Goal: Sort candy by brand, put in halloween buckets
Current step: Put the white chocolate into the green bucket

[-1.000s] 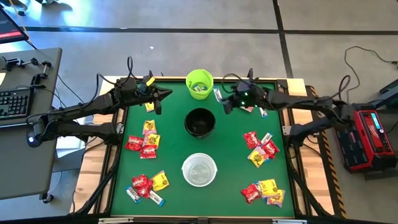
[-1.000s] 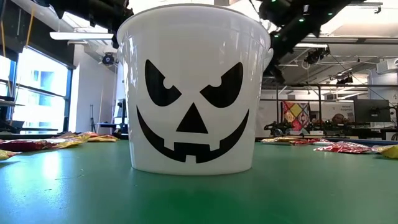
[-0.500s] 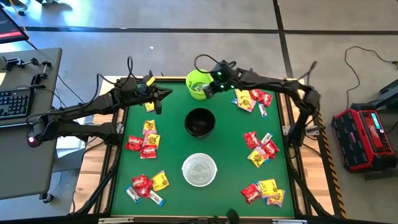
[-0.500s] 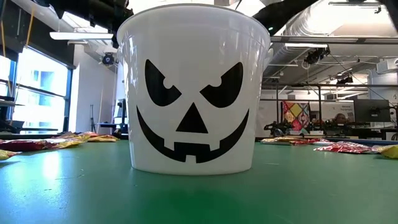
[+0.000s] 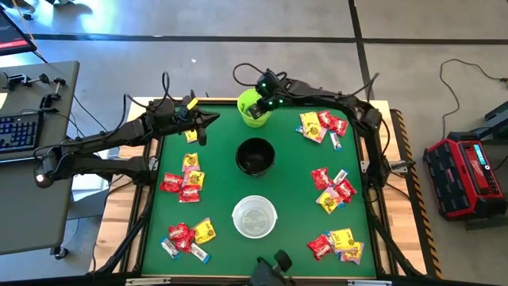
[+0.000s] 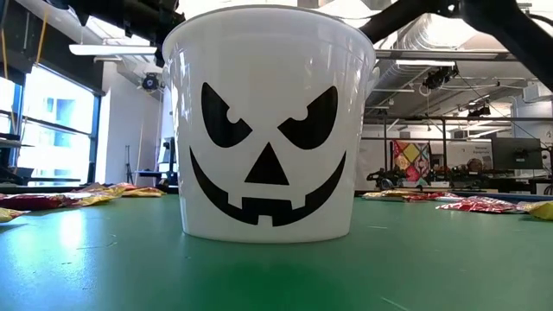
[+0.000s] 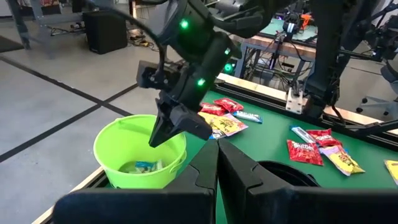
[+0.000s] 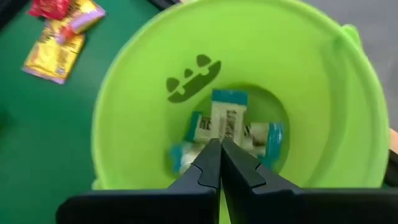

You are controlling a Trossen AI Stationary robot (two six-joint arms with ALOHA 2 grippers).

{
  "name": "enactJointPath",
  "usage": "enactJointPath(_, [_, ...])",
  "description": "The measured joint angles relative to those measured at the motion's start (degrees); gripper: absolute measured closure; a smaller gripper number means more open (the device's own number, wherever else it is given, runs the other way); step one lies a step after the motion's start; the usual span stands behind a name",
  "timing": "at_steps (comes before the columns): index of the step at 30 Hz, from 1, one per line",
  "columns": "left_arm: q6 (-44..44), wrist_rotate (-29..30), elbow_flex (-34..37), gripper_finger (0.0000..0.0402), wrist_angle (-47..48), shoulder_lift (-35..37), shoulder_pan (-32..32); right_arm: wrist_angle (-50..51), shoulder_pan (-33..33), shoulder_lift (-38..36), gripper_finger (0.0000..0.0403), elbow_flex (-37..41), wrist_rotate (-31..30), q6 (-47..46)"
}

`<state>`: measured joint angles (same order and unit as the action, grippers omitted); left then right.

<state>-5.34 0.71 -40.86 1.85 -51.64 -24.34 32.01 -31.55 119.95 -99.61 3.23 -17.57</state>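
- Three round open-topped buckets stand in a line down the middle of the green table: lime green plastic bucket at the far edge, black bucket in the centre, white translucent bucket nearer the front edge.
- The right gripper, fingers together, hangs over the lime bucket's mouth, blocking it.
- Clusters of shiny red and yellow candy packets lie along both side edges.
- Bare green lanes run between the buckets and the packets.

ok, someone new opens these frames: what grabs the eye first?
The white bucket with its black jack-o'-lantern face fills the low view. From above, the right gripper hangs shut over the lime green bucket at the table's far edge, blue-white candy lying inside. Red and yellow candy piles flank the black bucket.
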Motion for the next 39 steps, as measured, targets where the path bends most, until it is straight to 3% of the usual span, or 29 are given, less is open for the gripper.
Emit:
enactJointPath(4, [0.00, 0.00, 0.00, 0.0402, 0.00, 0.00, 0.00, -0.06, 0.02, -0.07, 0.0383, -0.15, -0.16, 1.39])
enactJointPath(12, [0.00, -0.01, 0.00, 0.0402, 0.00, -0.02, 0.00, 2.41, 0.85, -5.08, 0.0302, -0.15, 0.93, 5.09])
enactJointPath(15, [0.00, -0.01, 0.00, 0.0401, 0.02, -0.02, 0.00, 3.98, 1.34, -7.23, 0.0318, 0.32, -1.72, 5.70])
enactJointPath(20, [0.02, -0.02, 0.00, 0.0401, 0.02, -0.02, 0.00, 3.61, 1.75, -11.61, 0.0394, 4.99, -6.21, 5.18])
enactJointPath(30, [0.52, -0.02, 0.00, 0.0402, 0.03, -0.02, -0.02, -10.10, 5.43, -31.36, 0.0402, 30.36, -7.54, -7.59])
enactJointPath(34, [0.51, -0.04, 0.00, 0.0402, 0.04, -0.02, -0.02, -8.54, 10.09, -41.66, 0.0402, 38.54, -12.30, -15.14])
enactJointPath(39, [0.57, -0.04, 0.00, 0.0401, 0.04, -0.02, -0.02, 0.40, 18.72, -52.81, 0.0403, 44.92, -19.20, -29.08])
